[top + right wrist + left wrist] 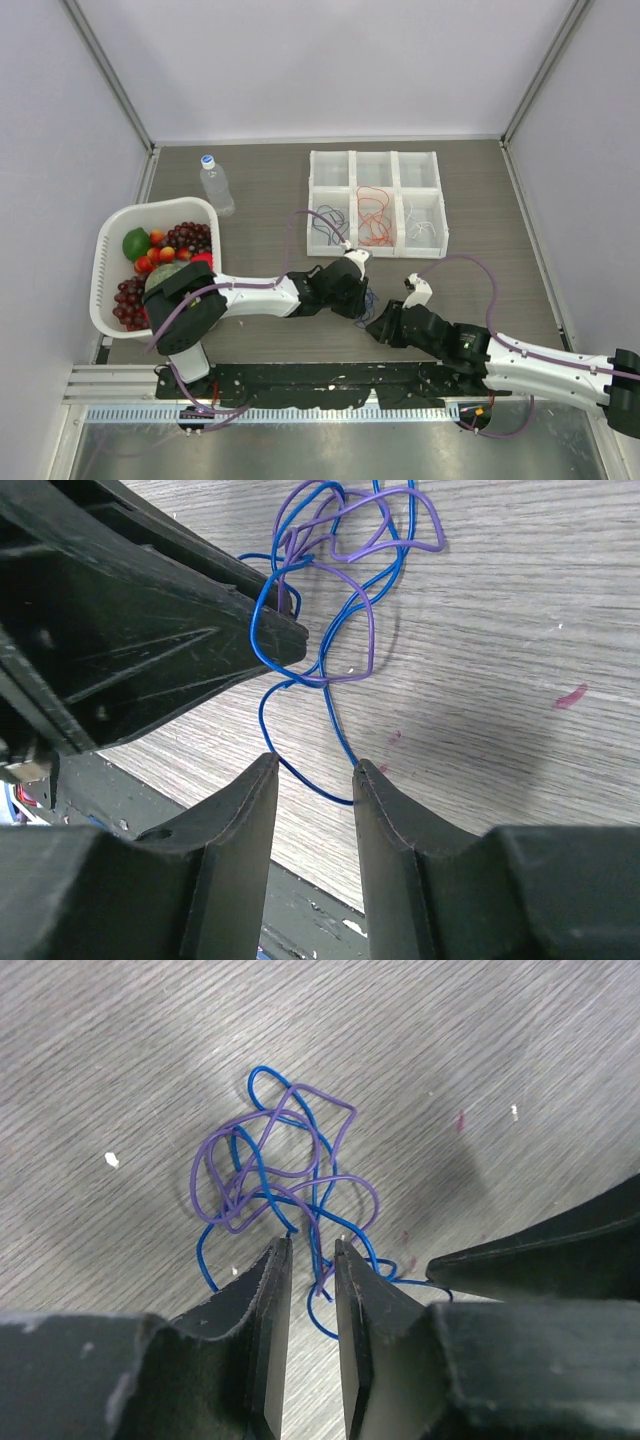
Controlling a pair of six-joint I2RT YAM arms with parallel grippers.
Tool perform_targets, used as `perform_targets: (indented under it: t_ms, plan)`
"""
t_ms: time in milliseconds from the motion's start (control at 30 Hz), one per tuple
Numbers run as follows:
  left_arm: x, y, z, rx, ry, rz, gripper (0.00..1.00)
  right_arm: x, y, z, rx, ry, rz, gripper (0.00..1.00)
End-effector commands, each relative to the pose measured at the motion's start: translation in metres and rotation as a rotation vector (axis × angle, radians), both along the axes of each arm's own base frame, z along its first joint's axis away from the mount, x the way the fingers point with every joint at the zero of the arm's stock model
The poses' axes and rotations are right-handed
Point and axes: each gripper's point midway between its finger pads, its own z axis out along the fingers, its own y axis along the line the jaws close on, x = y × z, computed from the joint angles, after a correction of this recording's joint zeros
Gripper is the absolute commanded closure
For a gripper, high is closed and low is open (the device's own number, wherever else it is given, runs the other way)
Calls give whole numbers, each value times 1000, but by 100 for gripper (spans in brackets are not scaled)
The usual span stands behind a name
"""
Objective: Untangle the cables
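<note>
One grey wood-grain counter [260, 180] carries everything I can see. On its left side sits a white slotted plastic basket [103, 262] of fruit. Towards the back is a white six-compartment plastic tray [376, 153], and the row nearest the arms holds loose wires: dark ones on the left, orange-red wires [373, 215] in the middle, pale ones on the right. I judge part of the sorting done, with one clump left to deal with.

Both arms reach in over the front middle of the counter. My left pincer [312, 1250] is released, its black jaws only narrowly apart. Its tips are down at the near edge of the knot of thin dark blue and purple wires [280, 1175]. That knot lies flat on the counter near the tray, on the arms' side and outside it. My right pincer [312, 765] is released too, set wider, with nothing clamped.

A blue strand [262, 630] loops round one left fingertip and runs on across the mouth of the right jaws. The purple strand [370, 645] crosses it just beyond. As I read it, the step in hand is taking hold of blue at two places. Next I would need to pinch blue alone with each pincer. Then I would draw them apart slowly and low, so purple slips free instead of cinching.
</note>
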Motion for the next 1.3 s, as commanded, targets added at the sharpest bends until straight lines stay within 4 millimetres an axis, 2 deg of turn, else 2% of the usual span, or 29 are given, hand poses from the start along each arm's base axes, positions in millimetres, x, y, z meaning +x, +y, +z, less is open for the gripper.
perform_targets:
  t_ms: [0, 100, 200, 333, 567, 800, 933, 1100, 1133, 1200, 1233, 1267]
  plan:
    - [8, -8, 5, -8, -29, -4, 75, 4, 7, 10, 32, -28, 6, 59]
    - [6, -7, 8, -13, -29, -12, 84, 4, 8, 10, 33, -32, 9, 58]
    - [7, -7, 16, -21, -43, -21, 99, 4, 10, 12, 46, -38, 12, 57]
    - [0, -1, 33, -32, -32, -36, 100, 5, 13, 14, 46, -42, 21, 55]
    - [-22, 10, 101, -142, -71, -134, 100, 13, 29, 11, 87, -53, 12, 57]
    - [-33, 38, 196, -293, -229, -172, 100, 20, 40, -6, 86, -29, -20, 90]
    - [-39, 71, 274, -385, -393, -172, 100, 26, 31, -16, 54, -17, -90, 99]
    - [-34, 136, 359, -409, -639, -68, 100, 32, 9, -28, 81, 30, -260, 99]
    - [-33, 152, 378, -411, -682, -26, 100, 35, -3, -33, 50, 21, -305, 99]
    - [-30, 186, 406, -406, -749, 69, 100, 37, -16, -35, 54, 24, -377, 99]
    - [-27, 201, 414, -389, -777, 112, 100, 40, -20, -31, 84, 17, -418, 99]
    - [-26, 216, 423, -378, -805, 147, 100, 39, -29, -35, 62, 23, -439, 99]
